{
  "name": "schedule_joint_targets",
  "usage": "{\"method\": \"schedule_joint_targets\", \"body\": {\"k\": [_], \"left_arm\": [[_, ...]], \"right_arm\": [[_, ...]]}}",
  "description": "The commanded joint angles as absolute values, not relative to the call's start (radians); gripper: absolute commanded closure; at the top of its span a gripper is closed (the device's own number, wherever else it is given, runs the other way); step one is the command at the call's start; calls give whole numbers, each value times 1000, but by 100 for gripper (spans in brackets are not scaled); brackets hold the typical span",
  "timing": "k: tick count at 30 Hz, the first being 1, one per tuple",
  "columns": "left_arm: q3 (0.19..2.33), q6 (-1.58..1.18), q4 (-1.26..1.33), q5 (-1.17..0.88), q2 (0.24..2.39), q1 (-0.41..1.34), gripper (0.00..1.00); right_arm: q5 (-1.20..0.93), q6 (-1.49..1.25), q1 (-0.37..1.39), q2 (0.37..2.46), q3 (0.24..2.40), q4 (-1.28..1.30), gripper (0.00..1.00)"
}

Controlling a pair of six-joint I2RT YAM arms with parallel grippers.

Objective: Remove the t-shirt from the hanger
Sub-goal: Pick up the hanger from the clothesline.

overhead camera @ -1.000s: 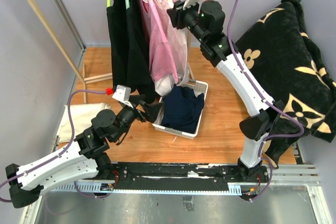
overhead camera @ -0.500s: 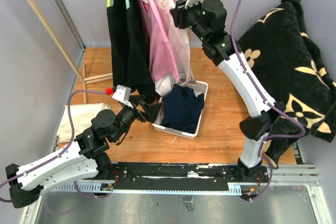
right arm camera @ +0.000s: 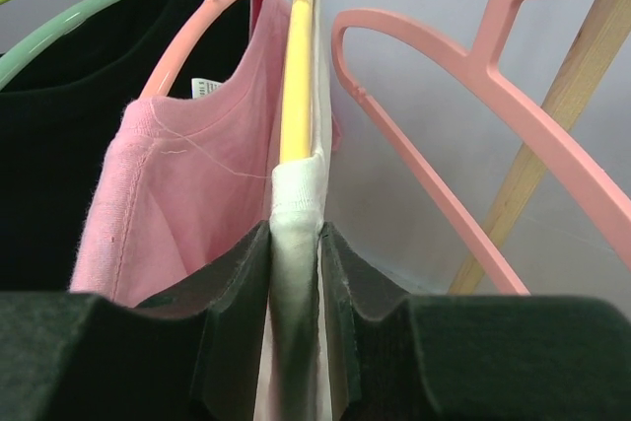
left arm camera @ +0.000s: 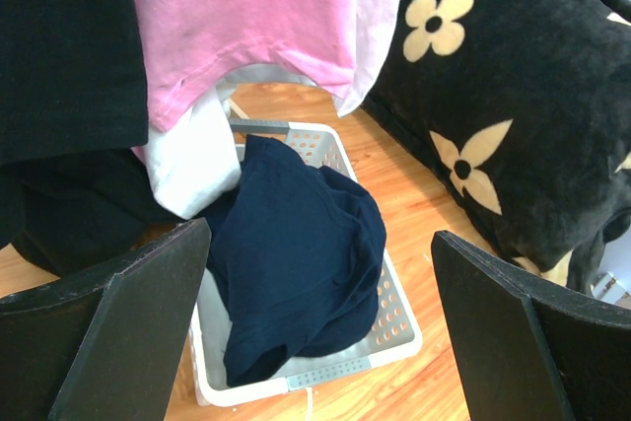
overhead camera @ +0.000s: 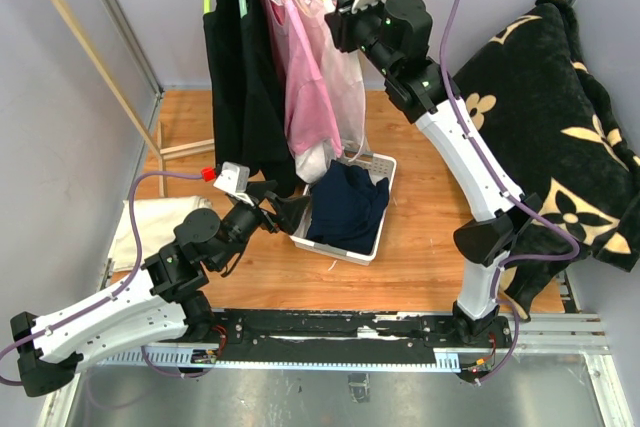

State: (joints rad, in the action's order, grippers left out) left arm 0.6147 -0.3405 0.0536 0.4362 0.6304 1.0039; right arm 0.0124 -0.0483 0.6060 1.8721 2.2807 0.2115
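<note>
A white t-shirt point(overhead camera: 335, 77) hangs on a yellow hanger point(right arm camera: 296, 76) from the rack at the top of the overhead view. My right gripper point(right arm camera: 294, 244) is up at the hanger and shut on the shirt's white shoulder fabric point(right arm camera: 296, 194), just below the collar. It also shows in the overhead view point(overhead camera: 345, 22). My left gripper point(left arm camera: 315, 342) is open and empty, well above the table, facing a white basket point(left arm camera: 394, 313). In the overhead view it point(overhead camera: 285, 209) sits just left of that basket.
A pink t-shirt point(overhead camera: 305, 97) on a pink hanger and black garments point(overhead camera: 240, 87) hang left of the white one. An empty pink hanger point(right arm camera: 473, 115) hangs to the right. The basket point(overhead camera: 385, 172) holds a navy garment point(overhead camera: 345, 207). A black patterned blanket point(overhead camera: 560, 117) lies at right.
My right gripper has risen slightly toward the rail while holding the white shirt's shoulder. The left arm has not moved.
</note>
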Motion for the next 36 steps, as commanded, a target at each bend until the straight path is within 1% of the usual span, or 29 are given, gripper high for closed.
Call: {"method": "schedule_joint_targets", "body": {"k": [1,15,18,24,28,31,36], "left_arm": [[615,-333,71,449,629,1011,0],[614,-334,66,452,626,1011,0],[614,-334,64,453,624,1010,0],[614,-334,67,455,624,1011,0],[614,-336,71,452,626,1009,0],[614,-339,75,451,628,1010,0],[616,-343,86,445,639,1011,0]], "right_arm": [[34,-48,623,1881,2322,222,73],[31,-47,623,1904,2339,225,74],[29,-48,622,1909,2341,223,80],[28,-41,623,1891,2297,182,98],[24,-23,623,1833,2178,64,99],[23,-14,623,1773,2051,-110,99],[23,0,623,1749,2023,-199,99]]}}
